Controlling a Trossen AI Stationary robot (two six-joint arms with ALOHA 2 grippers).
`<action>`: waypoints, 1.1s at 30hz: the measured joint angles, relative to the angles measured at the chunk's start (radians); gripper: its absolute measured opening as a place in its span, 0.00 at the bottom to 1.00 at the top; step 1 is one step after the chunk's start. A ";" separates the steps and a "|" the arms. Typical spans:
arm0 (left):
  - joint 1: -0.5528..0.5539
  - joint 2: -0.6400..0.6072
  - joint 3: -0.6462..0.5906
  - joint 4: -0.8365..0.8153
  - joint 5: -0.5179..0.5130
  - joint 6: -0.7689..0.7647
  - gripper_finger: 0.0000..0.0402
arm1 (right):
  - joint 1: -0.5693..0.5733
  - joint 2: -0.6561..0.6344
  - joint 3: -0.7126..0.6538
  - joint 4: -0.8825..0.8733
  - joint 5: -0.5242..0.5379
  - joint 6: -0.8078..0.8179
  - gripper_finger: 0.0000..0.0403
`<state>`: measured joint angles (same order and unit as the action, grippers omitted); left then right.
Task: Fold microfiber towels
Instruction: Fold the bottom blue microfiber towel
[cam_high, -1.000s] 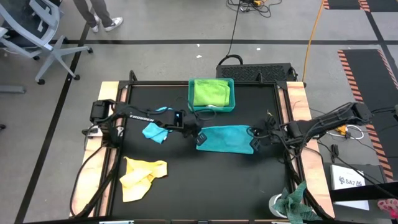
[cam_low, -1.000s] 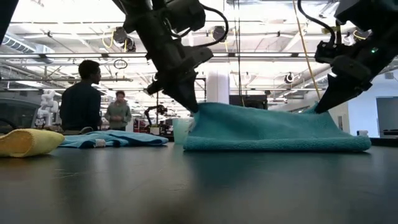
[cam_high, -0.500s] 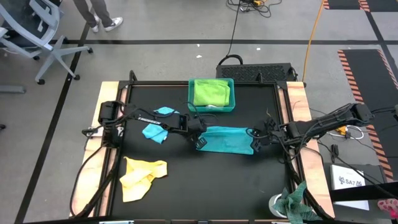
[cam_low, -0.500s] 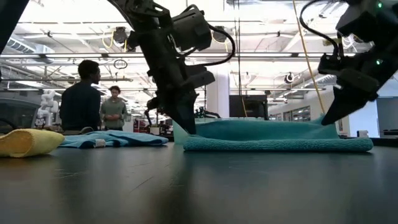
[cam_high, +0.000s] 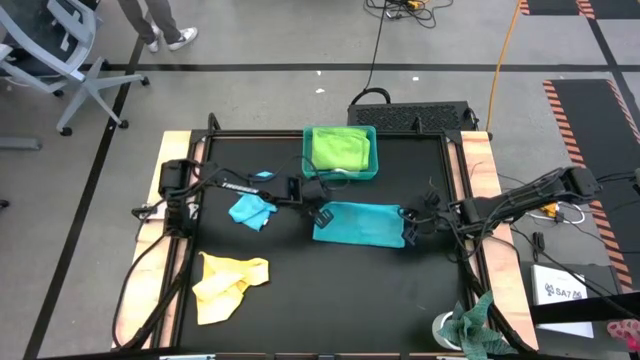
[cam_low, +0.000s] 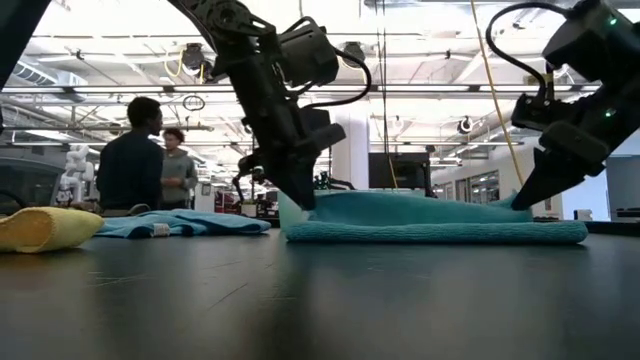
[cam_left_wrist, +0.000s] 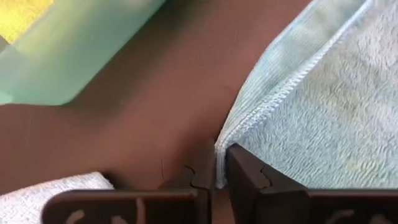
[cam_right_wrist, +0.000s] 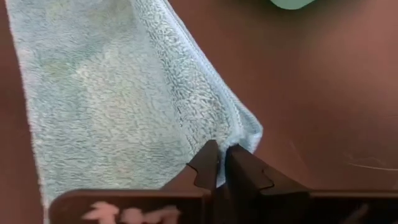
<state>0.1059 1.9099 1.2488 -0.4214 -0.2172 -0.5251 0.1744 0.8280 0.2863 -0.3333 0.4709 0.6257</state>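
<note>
robotics lab, open hall, ceiling trusses (cam_low: 120, 90), floor cables (cam_high: 378, 40)

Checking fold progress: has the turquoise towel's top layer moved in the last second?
Yes. In the low view the turquoise towel's raised top layer has dropped lower and now lies flatter.

The surface (cam_high: 330, 290) is black, edged with pale wood strips. On it lie a turquoise towel (cam_high: 362, 223), plain with stitched hems, a light blue towel (cam_high: 250, 210) and a yellow towel (cam_high: 226, 283). A lime green towel (cam_high: 341, 147) sits in a teal tray (cam_high: 341, 176). A mottled green-and-white rag (cam_high: 478, 325) is at the corner. Both arms are dark.
</note>
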 joint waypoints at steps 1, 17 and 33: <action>0.000 0.000 0.000 0.005 -0.004 0.000 0.11 | -0.006 0.000 0.000 -0.001 0.000 -0.003 0.08; -0.005 -0.030 0.003 0.031 0.000 -0.028 0.21 | -0.116 0.000 0.181 0.002 -0.051 -0.201 0.32; -0.188 0.008 0.004 0.122 0.092 0.095 0.21 | -0.054 0.064 0.153 0.018 -0.398 0.043 0.21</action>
<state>-0.0823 1.9174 1.2523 -0.2992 -0.1249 -0.4303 0.1201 0.8916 0.4389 -0.3149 0.0727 0.6688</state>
